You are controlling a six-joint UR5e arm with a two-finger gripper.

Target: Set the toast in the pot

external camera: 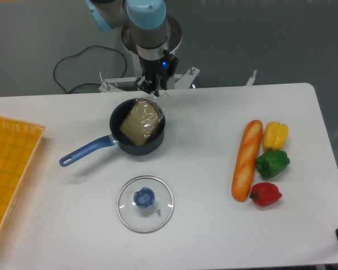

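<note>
The toast point(139, 122), a tan bread slice in crinkly clear plastic, lies tilted inside the pot point(119, 141), a dark navy saucepan whose light blue handle point(85, 151) points toward the lower left. One corner of the toast leans on the pot's far right rim. My gripper point(152, 89) hangs just above and behind that far rim, open, with nothing between its fingers.
A round glass lid point(145, 203) with a blue knob lies in front of the pot. To the right lie an orange baguette point(246, 160) and yellow point(275, 135), green point(272, 163) and red point(265, 194) peppers. A yellow basket point(8, 169) sits at the left edge.
</note>
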